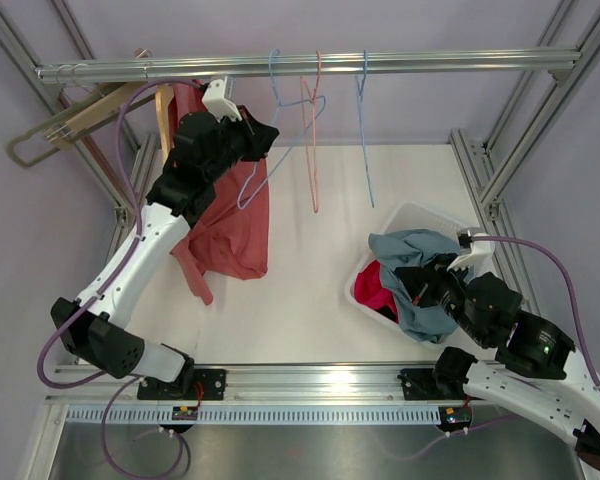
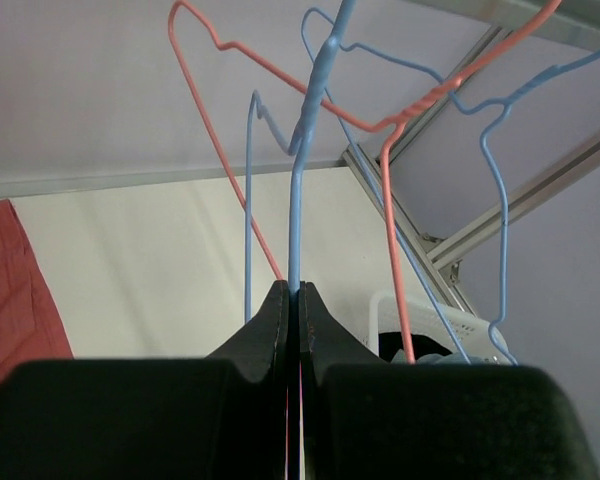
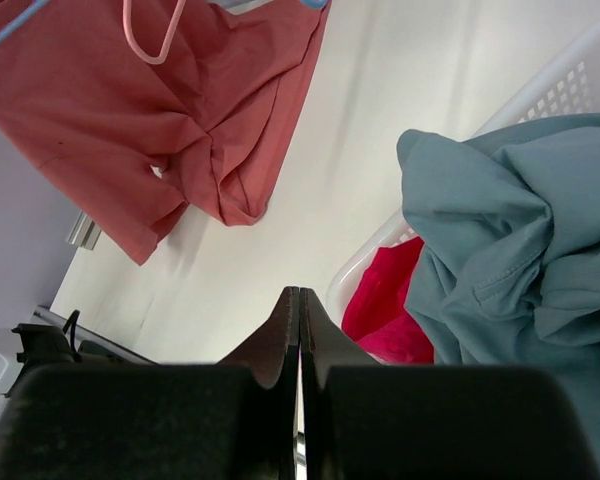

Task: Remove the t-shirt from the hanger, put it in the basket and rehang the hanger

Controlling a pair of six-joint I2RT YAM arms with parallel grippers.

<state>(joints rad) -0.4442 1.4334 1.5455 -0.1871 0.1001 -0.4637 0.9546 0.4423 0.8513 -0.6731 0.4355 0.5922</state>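
Three wire hangers hang on one metal rail (image 1: 380, 62): two blue, one pink (image 1: 313, 150). The left hand (image 2: 293, 292) is clamped on a blue hanger (image 2: 294, 210). The right hand (image 3: 299, 295) is closed and empty. One creased, rust-red t-shirt (image 1: 242, 225) hangs below the rail's left end, over a white worktop (image 1: 310, 270) with lilac walls behind.

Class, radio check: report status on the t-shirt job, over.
Left gripper shut on a blue wire hanger. Right gripper shut, empty, by the laundry basket. Red t-shirt hangs below the rail, left side. Pink hanger close alongside.
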